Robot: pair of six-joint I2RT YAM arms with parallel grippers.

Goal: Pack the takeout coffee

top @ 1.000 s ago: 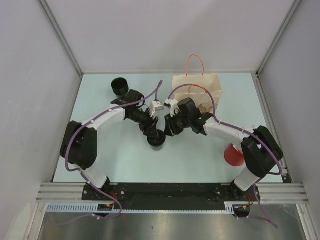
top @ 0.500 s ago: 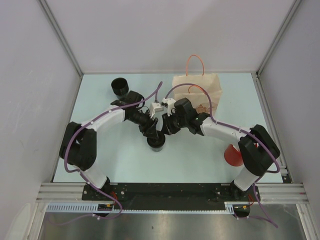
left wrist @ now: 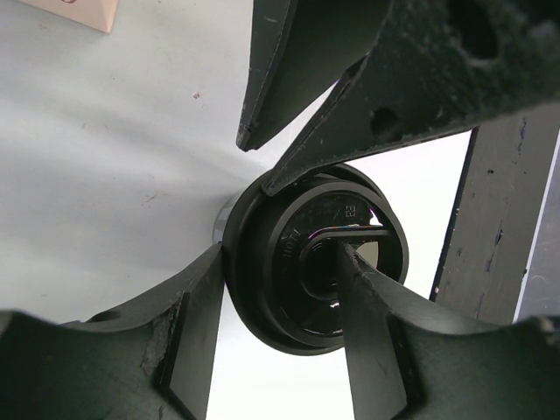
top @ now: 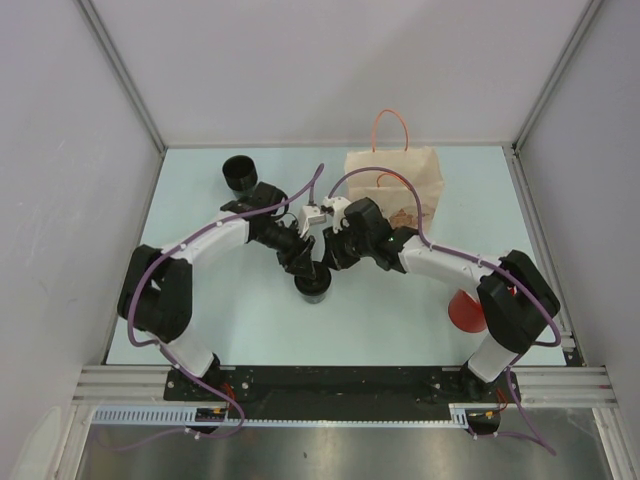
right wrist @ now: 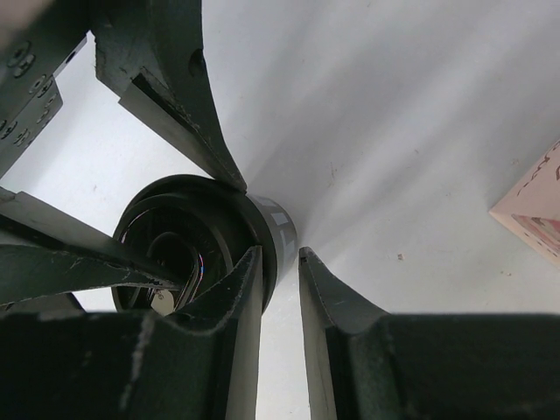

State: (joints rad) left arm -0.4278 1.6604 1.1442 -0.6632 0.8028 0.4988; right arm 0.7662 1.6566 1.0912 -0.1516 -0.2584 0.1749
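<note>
**Both grippers at the lidded cup.** We see the left gripper (left wrist: 280, 262) closed on the black lid (left wrist: 306, 223) that sits on the black coffee cup (right wrist: 278, 229). One of its fingers (left wrist: 188, 324) bears against the outside of the lid's rim. The other reaches over the top, with its tip in the central recess.

The right gripper (right wrist: 280, 258) meets the same cup from the opposite side. Its jaws are narrow, with a slim gap and the cup's edge between them. The inner finger touches the lid's edge and the outer one stands just clear of the cup wall.

In the overhead view we find the cup upright on the pale table (top: 250, 320), near its middle, where the two arms converge from left and right.

Behind the right arm, toward the far edge, stands a brown paper bag (top: 400, 180) with orange handles, apart from the cup. A second black cup (top: 239, 174) stands open at the far left. A red cup (top: 466, 312) sits at the near right, partly hidden by the right arm.
</note>
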